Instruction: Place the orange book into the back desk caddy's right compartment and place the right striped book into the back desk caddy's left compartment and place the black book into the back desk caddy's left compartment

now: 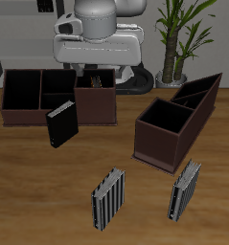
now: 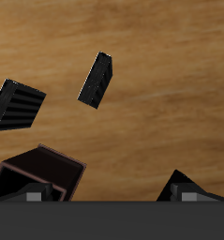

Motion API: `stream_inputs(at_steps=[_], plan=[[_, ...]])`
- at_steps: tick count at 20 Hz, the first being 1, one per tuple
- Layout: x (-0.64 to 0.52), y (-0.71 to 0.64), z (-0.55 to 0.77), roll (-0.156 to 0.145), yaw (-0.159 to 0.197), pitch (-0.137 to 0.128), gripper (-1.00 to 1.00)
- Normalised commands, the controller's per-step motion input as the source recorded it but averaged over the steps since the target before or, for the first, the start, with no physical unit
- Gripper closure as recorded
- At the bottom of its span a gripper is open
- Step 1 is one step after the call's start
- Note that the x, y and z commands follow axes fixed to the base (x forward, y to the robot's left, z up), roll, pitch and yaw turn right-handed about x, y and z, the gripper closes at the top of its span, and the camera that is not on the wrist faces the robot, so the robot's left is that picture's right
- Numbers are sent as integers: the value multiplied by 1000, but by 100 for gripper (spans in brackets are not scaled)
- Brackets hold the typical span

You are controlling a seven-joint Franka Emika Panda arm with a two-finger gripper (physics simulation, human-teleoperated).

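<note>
The gripper hangs with its fingers spread wide and holding nothing, just above the right compartment, the taller square end section of the back desk caddy, a long, dark brown, straight-walled box. The caddy's two other sections look dark and bare; the right compartment's inside is partly hidden. The black book, a small plain hardcover, stands on end just before the caddy's front wall, long axis nearly upright, slightly tilted. The right striped book, boldly banded black and grey, stands upright well forward of the caddy. The orange book shows inside the right compartment.
</note>
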Motion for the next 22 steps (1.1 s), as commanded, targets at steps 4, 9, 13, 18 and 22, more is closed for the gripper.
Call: stream_inputs(at_steps=[4, 9, 13, 18, 22], plan=[[662, -140, 47, 16, -69, -36, -100], [557, 54, -239, 44, -105, -41, -100], [436, 114, -339, 24, -32, -4, -100], [393, -23, -528, -12, -1, 41, -100], [145, -62, -512, 16, -35, -28, -100]])
